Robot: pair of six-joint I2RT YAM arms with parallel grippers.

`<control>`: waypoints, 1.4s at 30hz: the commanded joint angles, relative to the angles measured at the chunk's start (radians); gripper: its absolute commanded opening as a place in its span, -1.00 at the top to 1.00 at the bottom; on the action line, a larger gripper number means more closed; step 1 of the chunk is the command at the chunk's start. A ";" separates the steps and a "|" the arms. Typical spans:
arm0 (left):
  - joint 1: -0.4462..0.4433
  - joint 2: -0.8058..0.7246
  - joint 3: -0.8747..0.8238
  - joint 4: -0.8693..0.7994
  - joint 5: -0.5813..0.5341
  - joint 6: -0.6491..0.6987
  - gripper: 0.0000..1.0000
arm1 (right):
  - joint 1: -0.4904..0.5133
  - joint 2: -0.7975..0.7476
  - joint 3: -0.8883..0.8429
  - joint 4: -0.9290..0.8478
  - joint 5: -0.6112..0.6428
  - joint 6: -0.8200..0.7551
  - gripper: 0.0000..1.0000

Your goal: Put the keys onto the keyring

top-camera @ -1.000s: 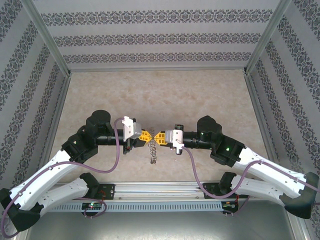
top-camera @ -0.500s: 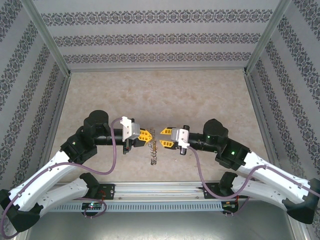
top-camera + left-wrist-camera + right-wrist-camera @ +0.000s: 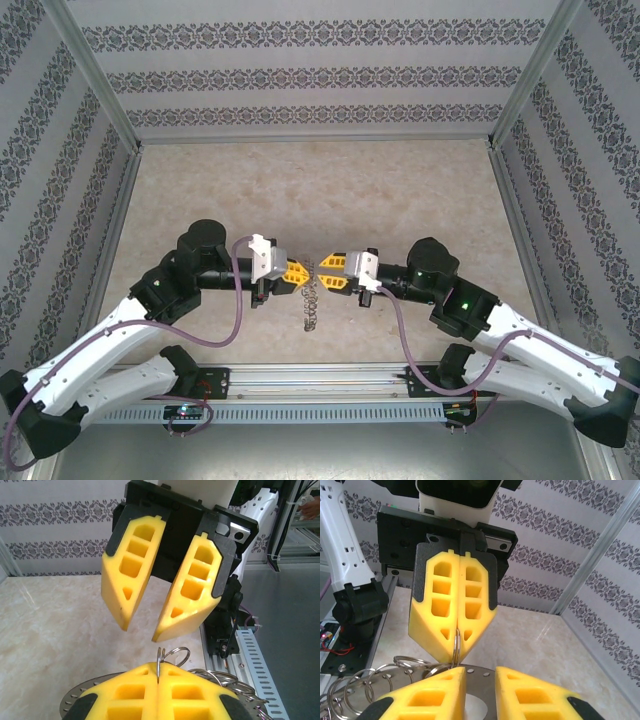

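The keyring (image 3: 311, 300) is seen hanging in mid-air between the two grippers, over the near middle of the table (image 3: 300, 190). Its chain of wire loops (image 3: 158, 662) is strung downward below the fingertips. One of those loops is pinched upright in the seam of the left gripper (image 3: 158, 677), whose yellow fingers are pressed fully together on it. The grey disc is spread just beneath that gripper's fingers in the left wrist view. The right gripper (image 3: 141, 631) is poised directly opposite, tip to tip with the left. Its jaws are parted by a modest gap and nothing is gripped between them, and a sliver of clear space is left between its tips and the topmost loops. From the right wrist, the disc's flat face is glimpsed through that gap, and further loops are bunched at the lower left.
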 commanded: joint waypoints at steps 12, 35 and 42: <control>-0.020 0.026 0.019 0.083 0.020 0.024 1.00 | 0.002 0.029 0.005 -0.005 -0.076 0.007 0.57; -0.066 0.053 0.106 -0.173 -0.209 0.122 0.61 | 0.001 0.110 0.172 -0.252 0.075 -0.070 1.00; -0.122 0.138 0.176 -0.264 -0.297 0.186 0.77 | 0.001 0.144 0.216 -0.315 0.057 -0.068 1.00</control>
